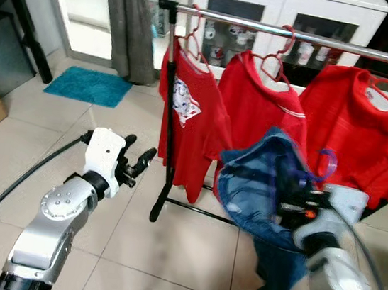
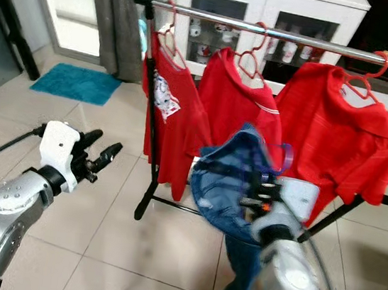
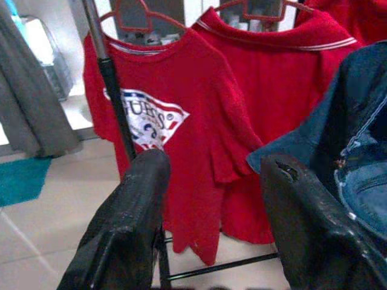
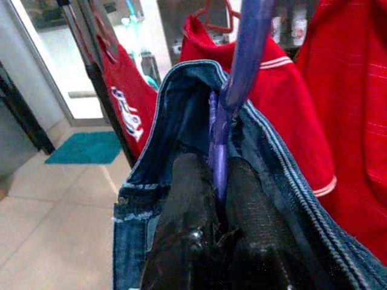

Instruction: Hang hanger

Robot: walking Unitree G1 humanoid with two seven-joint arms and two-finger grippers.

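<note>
Left gripper (image 1: 136, 164): raised at the left of the scene, fingers spread and empty, pointed toward the rack's upright post (image 1: 168, 120); kept free, probably to steady the load or the rail during hanging

Clothes rail (image 1: 252, 25): chrome bar running across the top, carried by the black upright post at its left end. Loaded with three red shirts on red hangers: a printed red T-shirt (image 1: 184, 111) just beside the post, a red polo (image 1: 257, 103) in the middle, a third red shirt (image 1: 367, 132) at the right. Bare stretches of rail between the hooks, likely the candidate hanging spots

Purple hanger (image 4: 242, 72): carried in the right gripper (image 4: 217, 187), fingers clamped on the hanger's neck just below the hook, so the hook (image 1: 327, 166) stands free above the grip for catching the rail. Positioned low, in front of the red polo and well below the rail

Denim garment (image 1: 260, 189): draped on the purple hanger, folded around the right gripper, loose leg trailing toward the tiled floor (image 1: 59, 134); hanging weight keeps the hanger upright

Judged step: lifting the hook up to rail height; hook not yet over the rail
</note>
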